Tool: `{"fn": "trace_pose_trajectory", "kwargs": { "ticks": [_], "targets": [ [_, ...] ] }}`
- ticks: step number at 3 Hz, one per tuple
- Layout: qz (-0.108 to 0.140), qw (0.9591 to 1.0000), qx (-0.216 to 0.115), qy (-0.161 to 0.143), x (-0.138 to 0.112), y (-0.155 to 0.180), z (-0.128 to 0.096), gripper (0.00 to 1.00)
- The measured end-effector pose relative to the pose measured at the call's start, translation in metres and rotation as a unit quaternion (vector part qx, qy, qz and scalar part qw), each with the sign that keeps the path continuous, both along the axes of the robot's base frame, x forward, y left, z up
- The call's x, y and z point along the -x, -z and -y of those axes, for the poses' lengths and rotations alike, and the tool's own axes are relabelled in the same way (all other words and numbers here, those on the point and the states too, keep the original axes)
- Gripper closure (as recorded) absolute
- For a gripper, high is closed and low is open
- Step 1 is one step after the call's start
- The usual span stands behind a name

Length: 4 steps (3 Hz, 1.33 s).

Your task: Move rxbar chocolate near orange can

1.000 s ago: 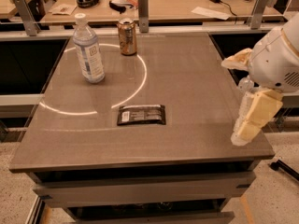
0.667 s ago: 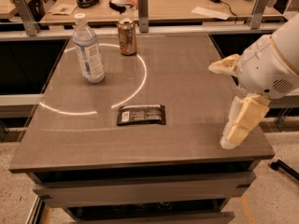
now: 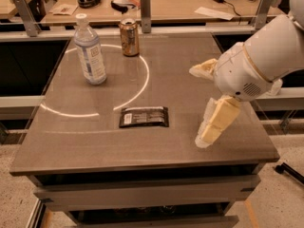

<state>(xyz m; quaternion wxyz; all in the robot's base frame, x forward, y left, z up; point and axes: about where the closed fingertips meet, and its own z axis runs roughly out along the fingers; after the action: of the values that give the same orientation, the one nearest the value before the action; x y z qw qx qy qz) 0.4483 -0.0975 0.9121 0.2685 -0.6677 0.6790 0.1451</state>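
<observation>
1. The gripper [image 3: 197, 106] is hanging over the right front part of the desk [image 3: 95, 146], well apart from everything on it. Its jaws are standing wide and holding nothing, one pale finger reaching left and the other pointing down toward the front edge.
2. The bar [image 3: 144, 117] is lying flat near the middle of the desk, to the left of the gripper, with its white label at the left end. The step in hand looks like the reach. The gripper should be travelling left until it is centred over the bar, turning so the jaws are spanning the short width rather than the length.
3. The bar is thin, so the descent should be going slowly, almost to the desk, before closing. Otherwise a fingertip is likely pushing the bar away.
4. Farther back on the left, the bottle [image 3: 90, 51] is standing upright. It is tall and probably tips easily, so the carry should be passing to its right.
5. Farthest back, the can [image 3: 128, 37] is standing upright near the rear edge, right of the bottle and not touching it. The bar is lying well apart from it, so the whole move remains. The bare patch just in front of the can looks like the safest place to set the bar down.
</observation>
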Motion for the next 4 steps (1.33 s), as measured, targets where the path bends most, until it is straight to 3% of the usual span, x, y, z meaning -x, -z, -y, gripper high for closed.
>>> {"fn": "trace_pose_trajectory", "kwargs": {
  "ticks": [1, 3, 4],
  "targets": [
    [0.003, 0.9996, -0.027, -0.003, -0.006, 0.015, -0.051, 0.0],
    [-0.001, 0.9994, -0.033, 0.015, -0.006, 0.021, -0.053, 0.0],
    [-0.003, 0.9992, -0.033, 0.023, -0.018, 0.028, -0.062, 0.0]
  ]
}}
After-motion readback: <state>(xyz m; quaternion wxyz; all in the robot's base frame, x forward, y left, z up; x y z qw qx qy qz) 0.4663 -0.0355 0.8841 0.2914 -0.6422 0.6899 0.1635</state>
